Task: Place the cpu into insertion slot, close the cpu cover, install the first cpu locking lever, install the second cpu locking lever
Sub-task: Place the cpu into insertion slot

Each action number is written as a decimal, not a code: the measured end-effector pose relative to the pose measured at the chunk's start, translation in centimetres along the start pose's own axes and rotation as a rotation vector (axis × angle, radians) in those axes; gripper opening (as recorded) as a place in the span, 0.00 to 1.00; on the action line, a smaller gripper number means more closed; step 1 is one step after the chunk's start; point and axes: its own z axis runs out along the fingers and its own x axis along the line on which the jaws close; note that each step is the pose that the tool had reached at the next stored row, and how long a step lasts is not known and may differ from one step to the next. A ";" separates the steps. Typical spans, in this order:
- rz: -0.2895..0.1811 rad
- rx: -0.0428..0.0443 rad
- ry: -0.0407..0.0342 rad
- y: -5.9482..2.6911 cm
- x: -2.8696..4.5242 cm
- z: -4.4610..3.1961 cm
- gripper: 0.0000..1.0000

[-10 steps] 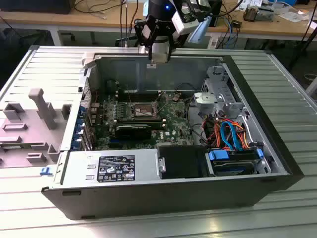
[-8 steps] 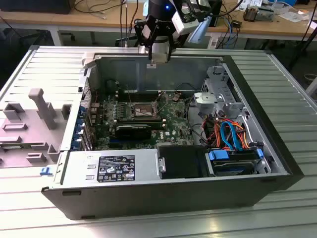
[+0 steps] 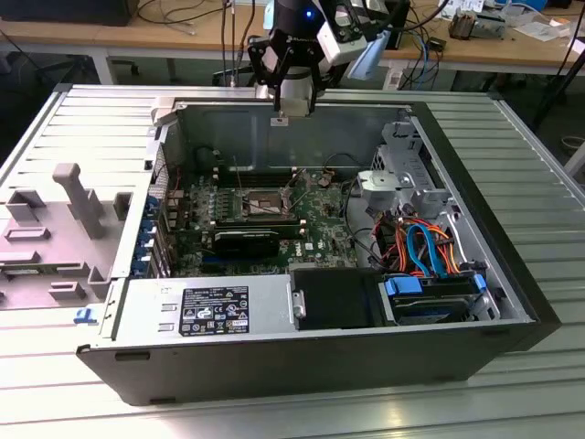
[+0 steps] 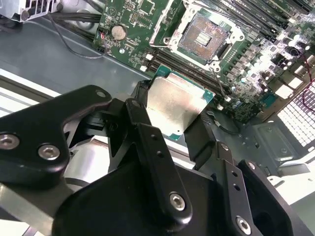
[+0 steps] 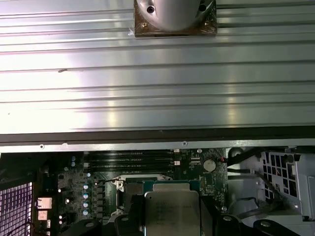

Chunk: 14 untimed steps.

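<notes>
My gripper (image 3: 293,102) hangs above the far wall of the open computer case (image 3: 137,361), shut on the cpu (image 3: 293,116). In the second wrist view the cpu (image 4: 177,104) is a flat silver-grey square with a green edge, clamped between the black fingers (image 4: 139,115) of the gripper (image 4: 172,118). The insertion slot (image 4: 202,34), with its dark centre and silver rim, lies uncovered on the green motherboard (image 4: 133,29) below and beyond the chip. In the exterior view the insertion slot (image 3: 263,203) sits mid-board. I cannot tell the cpu cover or the levers from the rim.
Long black memory slots (image 4: 256,17) flank the socket. A grey power supply (image 3: 206,309), a black box (image 3: 334,297) and a drive bay with blue and orange cables (image 3: 425,247) fill the case's near side. A grey fixture (image 3: 78,197) stands at the exterior view's left.
</notes>
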 end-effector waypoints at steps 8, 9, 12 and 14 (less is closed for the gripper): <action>0.000 0.0000 0.0000 -0.41 -0.02 0.70 0.54; 0.000 0.0000 0.0001 -0.41 -0.02 0.72 0.54; 0.000 0.0000 0.0000 -0.44 -0.02 0.90 0.54; 0.000 0.0000 0.0001 -0.44 -0.02 0.93 0.54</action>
